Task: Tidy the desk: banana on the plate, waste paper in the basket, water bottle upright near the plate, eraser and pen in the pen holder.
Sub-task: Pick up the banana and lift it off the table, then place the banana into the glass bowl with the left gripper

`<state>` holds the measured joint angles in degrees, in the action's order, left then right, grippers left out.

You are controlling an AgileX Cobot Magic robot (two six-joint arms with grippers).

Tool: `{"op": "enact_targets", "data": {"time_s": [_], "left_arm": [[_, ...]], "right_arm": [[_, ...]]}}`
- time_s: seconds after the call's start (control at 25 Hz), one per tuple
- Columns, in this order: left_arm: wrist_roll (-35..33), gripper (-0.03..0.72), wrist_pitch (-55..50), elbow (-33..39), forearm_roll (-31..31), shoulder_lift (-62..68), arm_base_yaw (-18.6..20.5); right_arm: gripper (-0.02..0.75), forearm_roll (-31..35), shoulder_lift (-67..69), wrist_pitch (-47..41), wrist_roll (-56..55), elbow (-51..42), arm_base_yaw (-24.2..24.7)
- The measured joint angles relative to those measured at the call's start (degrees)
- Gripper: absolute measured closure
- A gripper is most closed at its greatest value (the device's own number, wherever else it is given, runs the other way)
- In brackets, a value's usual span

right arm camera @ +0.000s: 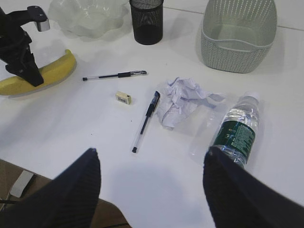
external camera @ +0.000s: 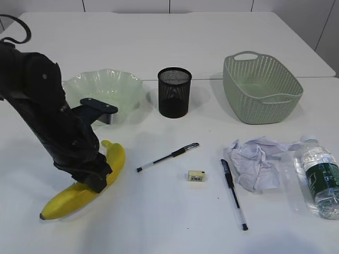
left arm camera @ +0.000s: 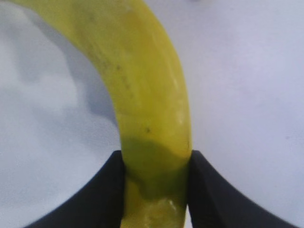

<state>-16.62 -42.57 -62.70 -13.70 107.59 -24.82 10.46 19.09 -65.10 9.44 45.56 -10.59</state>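
Note:
My left gripper [external camera: 97,182] [left arm camera: 156,164] is shut on the yellow banana [external camera: 114,159] [left arm camera: 142,85], which lies on the white table at the front left. The translucent green plate [external camera: 108,87] stands behind it. The black mesh pen holder [external camera: 174,92] stands mid-table and the green basket [external camera: 262,90] at the back right. Two pens [external camera: 169,156] [external camera: 233,193], a small eraser [external camera: 196,175], crumpled waste paper [external camera: 257,161] and a water bottle [external camera: 320,174] lying on its side are in front. My right gripper [right arm camera: 152,175] is open and empty, high above the front edge.
The table's front edge shows in the right wrist view [right arm camera: 71,190], with a brown floor below. A seam between two tables runs behind the plate, holder and basket.

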Motion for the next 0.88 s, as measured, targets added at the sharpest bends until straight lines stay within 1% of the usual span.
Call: {"op": "enact_targets", "data": {"time_s": [0.12, 0.24, 0.32, 0.44, 0.6, 0.72, 0.88], "left_arm": [[-2.9, 0.421, -0.6, 0.0, -2.1, -3.1, -1.8], [-4.5, 0.421, -1.7, -1.2, -3.0, -5.9, -4.3], [-4.8, 0.421, -1.9, -2.5, -3.2, -7.6, -5.1], [-4.9, 0.421, -2.8, -5.9, -3.3, -9.6, -5.2], [-4.9, 0.421, -3.3, -11.0, -1.2, -10.4, -5.2], [-4.7, 0.421, -3.5, -14.1, 1.6, -10.4, -5.2], [-2.1, 0.421, -3.0, -16.5, 6.0, -10.4, -5.1]], "right_arm": [[0.237, 0.0, 0.0, 0.0, 0.0, 0.0, 0.0], [0.237, 0.0, 0.0, 0.0, 0.0, 0.0, 0.0], [0.237, 0.0, 0.0, 0.0, 0.0, 0.0, 0.0], [0.237, 0.0, 0.0, -0.2, 0.0, 0.0, 0.0], [0.237, 0.0, 0.0, -0.4, 0.0, 0.0, 0.0], [0.237, 0.0, 0.0, -0.4, 0.0, 0.0, 0.0], [0.237, 0.0, 0.0, -0.6, 0.0, 0.0, 0.0]]}}
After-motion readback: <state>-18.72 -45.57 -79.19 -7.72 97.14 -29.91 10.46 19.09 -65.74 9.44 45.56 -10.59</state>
